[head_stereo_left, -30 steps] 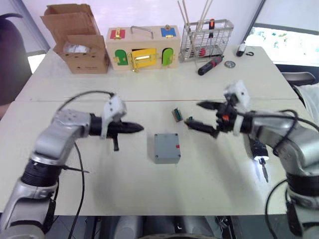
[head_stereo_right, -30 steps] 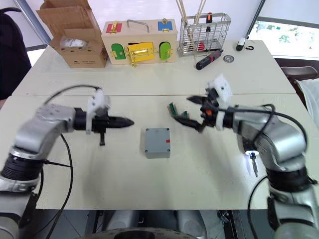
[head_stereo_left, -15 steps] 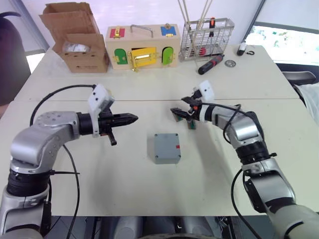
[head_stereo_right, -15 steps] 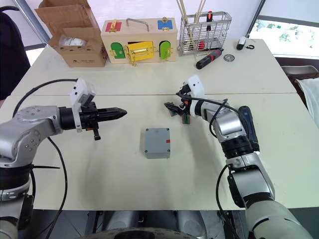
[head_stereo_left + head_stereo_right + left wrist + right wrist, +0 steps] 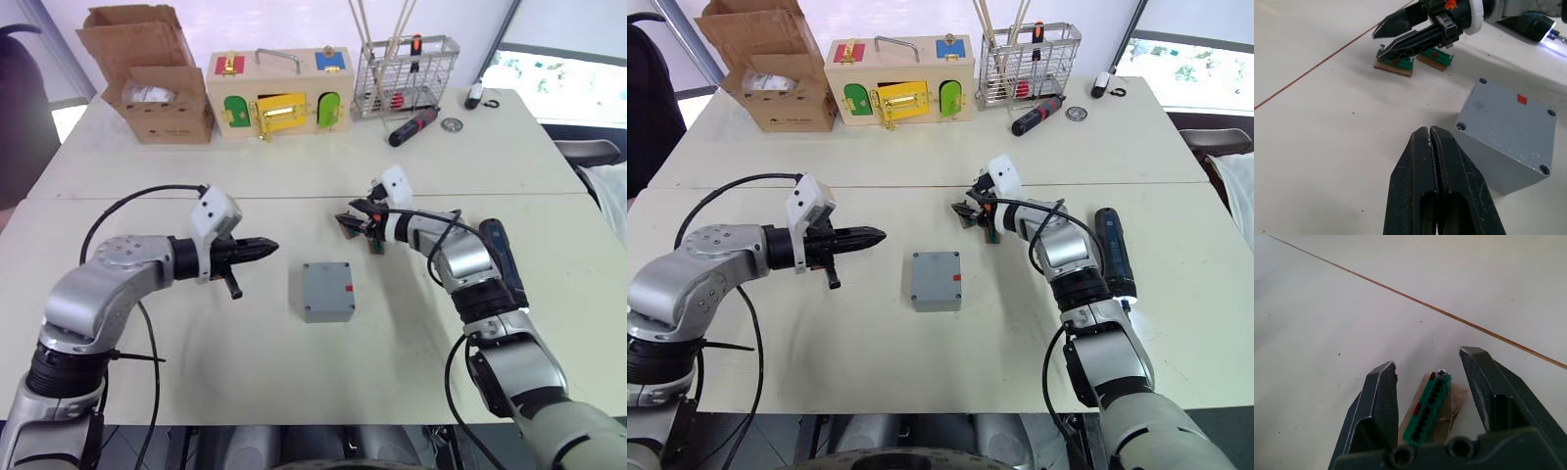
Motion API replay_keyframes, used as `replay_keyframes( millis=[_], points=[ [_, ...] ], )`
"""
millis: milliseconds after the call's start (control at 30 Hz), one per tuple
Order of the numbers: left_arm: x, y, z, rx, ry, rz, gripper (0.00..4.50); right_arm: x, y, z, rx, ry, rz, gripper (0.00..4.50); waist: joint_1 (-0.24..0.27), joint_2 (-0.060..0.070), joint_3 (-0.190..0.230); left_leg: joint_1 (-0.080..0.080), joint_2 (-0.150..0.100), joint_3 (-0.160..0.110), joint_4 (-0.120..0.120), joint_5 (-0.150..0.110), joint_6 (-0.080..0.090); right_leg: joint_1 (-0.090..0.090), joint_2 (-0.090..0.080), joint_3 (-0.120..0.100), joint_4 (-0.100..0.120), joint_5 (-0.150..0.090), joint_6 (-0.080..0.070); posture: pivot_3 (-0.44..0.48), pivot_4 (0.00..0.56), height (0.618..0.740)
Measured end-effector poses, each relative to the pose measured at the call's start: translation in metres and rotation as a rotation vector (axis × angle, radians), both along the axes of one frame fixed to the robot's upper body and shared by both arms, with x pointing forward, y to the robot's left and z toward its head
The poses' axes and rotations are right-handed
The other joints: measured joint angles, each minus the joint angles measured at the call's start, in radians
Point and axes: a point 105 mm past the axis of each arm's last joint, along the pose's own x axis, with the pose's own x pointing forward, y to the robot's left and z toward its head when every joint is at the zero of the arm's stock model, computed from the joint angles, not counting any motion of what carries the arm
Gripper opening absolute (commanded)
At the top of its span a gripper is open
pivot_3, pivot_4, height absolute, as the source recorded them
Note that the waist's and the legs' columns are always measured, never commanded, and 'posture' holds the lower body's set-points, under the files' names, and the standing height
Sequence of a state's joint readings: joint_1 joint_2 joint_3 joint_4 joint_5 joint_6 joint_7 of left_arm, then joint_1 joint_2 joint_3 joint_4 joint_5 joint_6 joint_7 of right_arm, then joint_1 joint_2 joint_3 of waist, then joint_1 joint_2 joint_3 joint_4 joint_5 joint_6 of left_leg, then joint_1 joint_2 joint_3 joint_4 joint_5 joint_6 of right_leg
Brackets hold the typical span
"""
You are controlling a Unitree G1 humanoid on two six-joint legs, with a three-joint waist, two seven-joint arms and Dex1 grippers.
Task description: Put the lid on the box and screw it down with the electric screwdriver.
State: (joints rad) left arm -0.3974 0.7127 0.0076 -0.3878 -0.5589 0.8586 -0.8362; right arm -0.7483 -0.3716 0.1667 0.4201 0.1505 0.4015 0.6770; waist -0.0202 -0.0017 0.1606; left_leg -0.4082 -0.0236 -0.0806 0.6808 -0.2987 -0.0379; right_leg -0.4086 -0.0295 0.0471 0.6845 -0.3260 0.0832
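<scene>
The grey box (image 5: 327, 291) stands mid-table with the flat grey lid (image 5: 1513, 115) on top of it, a red mark near one edge. My left gripper (image 5: 265, 247) hovers shut just left of the box. My right gripper (image 5: 348, 217) is open behind the box, its fingers (image 5: 1382, 382) straddling a green screw strip (image 5: 1430, 404) that holds a screw. The black electric screwdriver (image 5: 1112, 253) lies on the table beside my right forearm, its tip light glowing.
A second green strip (image 5: 375, 241) lies next to the first. Along the back edge stand a cardboard carton (image 5: 157, 73), a wooden box with coloured doors (image 5: 279, 93) and a wire basket (image 5: 407, 78). A hand screwdriver (image 5: 413, 126) lies in front of the basket.
My right gripper has swung left and away from me, down to the green strips, still open. The left gripper has barely shifted. The box has not moved.
</scene>
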Motion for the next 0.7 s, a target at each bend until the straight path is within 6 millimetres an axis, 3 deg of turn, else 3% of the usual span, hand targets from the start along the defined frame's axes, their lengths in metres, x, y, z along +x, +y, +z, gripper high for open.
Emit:
replay_keyframes(
  millis=[33, 133, 533, 700],
  points=[
    [0.0, 0.0, -0.001, 0.008, -0.001, -0.001, 0.0, 0.0, -0.001, 0.0, 0.001, -0.001, -0.004, 1.53, 0.0, 0.0, 0.0, 0.0, 0.0, 0.0, 0.0, 0.0, 0.0, 0.0, 0.0, 0.0, 0.0, 0.0, 0.0, 0.0, 0.15, 0.74],
    [-0.001, -0.002, -0.002, 0.012, -0.001, -0.016, 0.0, 0.001, -0.003, -0.001, 0.0, 0.003, -0.014, 0.03, 0.0, 0.0, 0.0, 0.0, 0.0, 0.0, 0.0, 0.0, 0.0, 0.0, 0.0, 0.0, 0.0, 0.0, 0.0, 0.0, 0.15, 0.74],
    [0.002, 0.0, -0.006, 0.029, -0.001, -0.008, 0.0, 0.002, -0.002, 0.0, 0.024, 0.001, -0.021, 0.03, 0.0, 0.0, 0.0, 0.0, 0.0, 0.0, 0.0, 0.0, 0.0, 0.0, 0.0, 0.0, 0.0, 0.0, 0.0, 0.0, 0.15, 0.74],
    [0.003, 0.0, -0.008, 0.023, -0.005, -0.01, 0.0, 0.0, 0.001, 0.014, 0.038, -0.04, -0.008, 0.03, 0.0, 0.0, 0.0, 0.0, 0.0, 0.0, 0.0, 0.0, 0.0, 0.0, 0.0, 0.0, 0.0, 0.0, 0.0, 0.0, 0.15, 0.74]
  ],
)
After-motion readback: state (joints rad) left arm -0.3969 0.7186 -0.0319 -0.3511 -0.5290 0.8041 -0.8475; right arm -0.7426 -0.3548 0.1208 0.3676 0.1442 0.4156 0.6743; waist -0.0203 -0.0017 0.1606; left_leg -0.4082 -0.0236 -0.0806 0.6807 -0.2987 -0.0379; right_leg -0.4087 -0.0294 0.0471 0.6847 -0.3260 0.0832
